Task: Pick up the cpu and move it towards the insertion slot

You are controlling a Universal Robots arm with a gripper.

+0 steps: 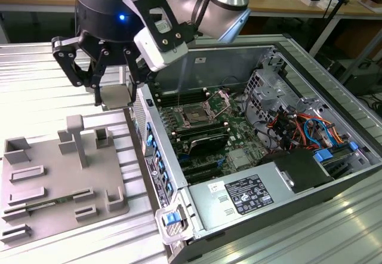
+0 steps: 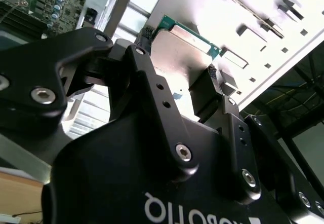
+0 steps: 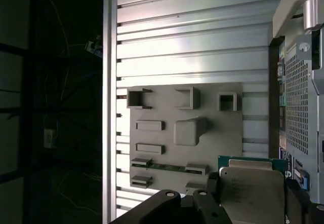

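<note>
Quick look at where we are. The gripper is in the upper left of the exterior view, and its fingers are clamped on the cpu, one on each of two opposite edges. In both wrist views we get the same grip from close up, with black fingers pinching a silvery square that has a thin green rim.

The cpu is up in the air and touches nothing but the fingers. We see it hanging above the far corner of the grey plate, on the side nearest the open computer case and just beside the case's wall.

The socket is near the middle of the exterior view, down on the green board inside the case, and its dark centre is uncovered. It's well apart from the cpu, with the case wall between the two.

At the lower left of that view, a thin green stick lies in one of the grey plate's holders. The case's right side holds a bundle of blue and orange cables.
</note>
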